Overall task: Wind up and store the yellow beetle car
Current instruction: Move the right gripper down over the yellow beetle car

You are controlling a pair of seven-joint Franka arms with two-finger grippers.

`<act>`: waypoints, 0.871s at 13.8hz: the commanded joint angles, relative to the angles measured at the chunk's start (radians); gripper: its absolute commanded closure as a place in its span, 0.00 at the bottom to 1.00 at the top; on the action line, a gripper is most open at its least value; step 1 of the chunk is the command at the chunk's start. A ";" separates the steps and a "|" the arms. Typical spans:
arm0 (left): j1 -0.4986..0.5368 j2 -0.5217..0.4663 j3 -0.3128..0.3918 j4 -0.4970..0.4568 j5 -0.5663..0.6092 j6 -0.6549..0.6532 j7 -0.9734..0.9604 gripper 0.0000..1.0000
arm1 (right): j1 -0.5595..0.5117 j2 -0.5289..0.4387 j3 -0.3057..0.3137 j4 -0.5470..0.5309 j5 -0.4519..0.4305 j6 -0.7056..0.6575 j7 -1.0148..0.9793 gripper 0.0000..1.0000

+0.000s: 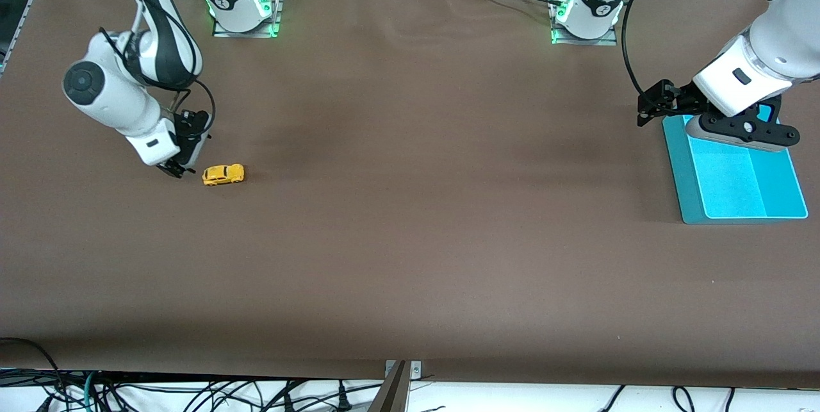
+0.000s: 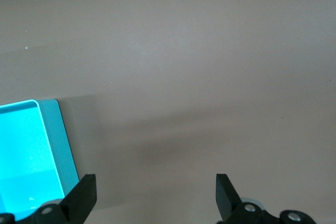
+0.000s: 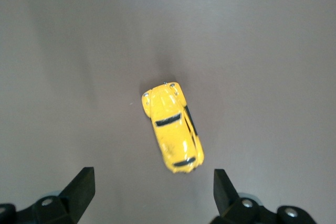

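While the tiny bright yellow beetle car with dark windows (image 1: 223,174) sits on all its wheels on the brown surface (image 1: 410,239) toward the right arm's end, the right end effector (image 1: 174,169) hangs low just beside it, fingers spread apart and touching nothing. From the right wrist view the yellow beetle car (image 3: 172,127) lies ahead of the open fingers (image 3: 81,187) rather than between them, its long axis slightly askew to the gap, so I would judge the job to be at its very start: the approach to the first grasp, with no winding and no storing done. The next move, as I read it, calls for the right end effector to slide over the toy, square up to its narrow sides and close gently, since so small and rounded a body could squirt out or roll away on its wheels. Over at the left arm's end of the surface stands a shallow turquoise rectangular plastic tray (image 1: 685,194), empty as far as I can see and well apart from the car; the left end effector (image 1: 653,104) waits above its edge with fingers (image 2: 81,195) wide apart. Nothing lies between car and tray, though the left arm partly overhangs the tray.
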 commanded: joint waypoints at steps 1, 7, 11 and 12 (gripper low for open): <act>-0.005 0.013 0.001 0.035 0.003 -0.026 -0.008 0.00 | -0.013 0.082 0.009 0.004 0.000 0.112 -0.168 0.00; -0.007 0.013 0.001 0.035 0.003 -0.026 -0.008 0.00 | -0.017 0.152 0.009 0.005 0.008 0.192 -0.225 0.09; -0.007 0.013 0.001 0.035 0.004 -0.026 -0.008 0.00 | -0.016 0.143 0.031 0.008 0.011 0.183 -0.214 0.58; -0.007 0.015 0.001 0.035 0.005 -0.026 -0.008 0.00 | -0.016 0.142 0.034 0.008 0.012 0.181 -0.211 0.69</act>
